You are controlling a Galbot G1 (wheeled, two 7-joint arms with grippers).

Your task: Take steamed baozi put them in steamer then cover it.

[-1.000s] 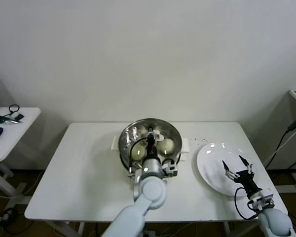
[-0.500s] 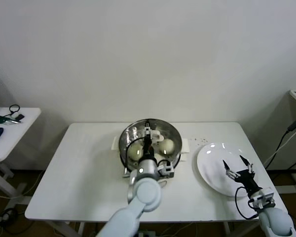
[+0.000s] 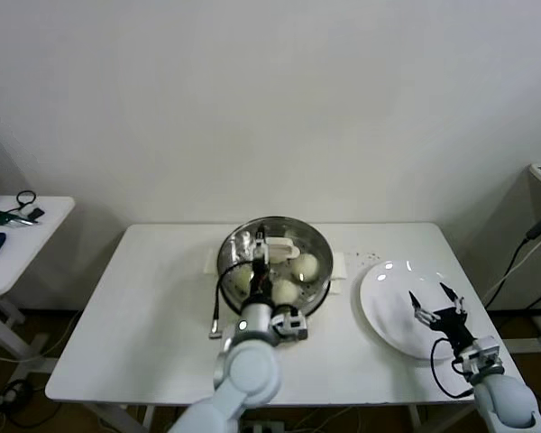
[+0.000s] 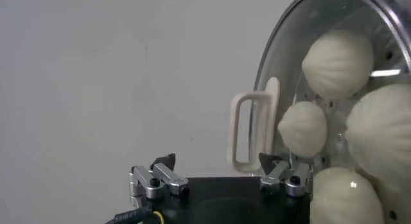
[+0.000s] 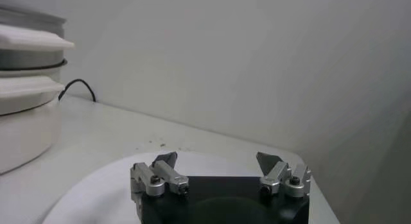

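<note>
Head view: cover (image 3: 272, 255) sits on steamer (image 3: 317, 285), baozi (image 3: 305, 265) inside. Left gripper (image 3: 259, 245) over steamer, fingers spread, empty. Right gripper (image 3: 435, 300) beside steamer, fingers spread, empty.

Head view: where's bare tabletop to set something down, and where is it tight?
Bare: the table left of the steamer, and the strip between steamer and white plate. Crowded: the steamer's near side, where the left tool hangs open by the cover; the right tool hovers over the plate.
</note>
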